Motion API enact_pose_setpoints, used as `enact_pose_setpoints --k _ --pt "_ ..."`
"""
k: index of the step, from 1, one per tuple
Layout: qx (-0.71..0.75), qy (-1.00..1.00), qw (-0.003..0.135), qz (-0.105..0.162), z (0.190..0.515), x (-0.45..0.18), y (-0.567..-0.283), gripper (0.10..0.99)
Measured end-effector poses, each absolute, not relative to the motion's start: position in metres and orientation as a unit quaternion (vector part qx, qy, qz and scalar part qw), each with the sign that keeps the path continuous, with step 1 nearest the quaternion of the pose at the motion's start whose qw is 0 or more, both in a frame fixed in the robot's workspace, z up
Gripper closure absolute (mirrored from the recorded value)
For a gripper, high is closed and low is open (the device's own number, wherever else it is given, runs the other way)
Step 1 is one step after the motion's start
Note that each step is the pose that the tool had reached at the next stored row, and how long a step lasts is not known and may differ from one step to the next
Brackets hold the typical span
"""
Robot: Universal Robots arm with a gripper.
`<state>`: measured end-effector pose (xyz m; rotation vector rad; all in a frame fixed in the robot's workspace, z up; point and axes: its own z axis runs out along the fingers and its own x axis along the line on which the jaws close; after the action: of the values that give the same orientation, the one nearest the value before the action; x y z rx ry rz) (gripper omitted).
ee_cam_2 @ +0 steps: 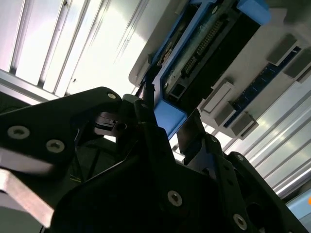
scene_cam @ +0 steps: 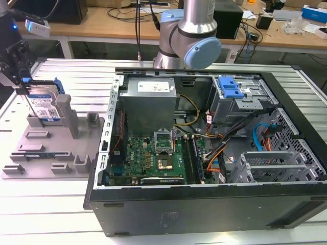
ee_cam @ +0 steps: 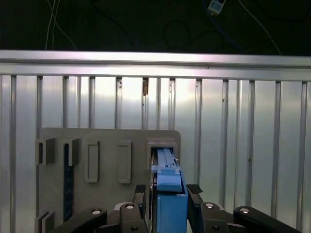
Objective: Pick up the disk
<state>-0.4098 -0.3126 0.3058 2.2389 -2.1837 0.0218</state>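
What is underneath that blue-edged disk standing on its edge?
A grey plastic fixture holds the disk on edge and itself rests on the ribbed metal table. The disk's bottom edge is hidden by the fixture's slot walls.

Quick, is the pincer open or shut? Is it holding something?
Pincer: sits astride the disk, which stands in the grey fixture; whether it is squeezing the disk cannot be told.
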Motion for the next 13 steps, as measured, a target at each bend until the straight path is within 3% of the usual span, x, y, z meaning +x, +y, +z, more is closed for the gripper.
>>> enact_pose_setpoints --k 13 --pt "0.712 -0.702 0.007 0.007 0.3031 -0.4077 -0.3126 0.635"
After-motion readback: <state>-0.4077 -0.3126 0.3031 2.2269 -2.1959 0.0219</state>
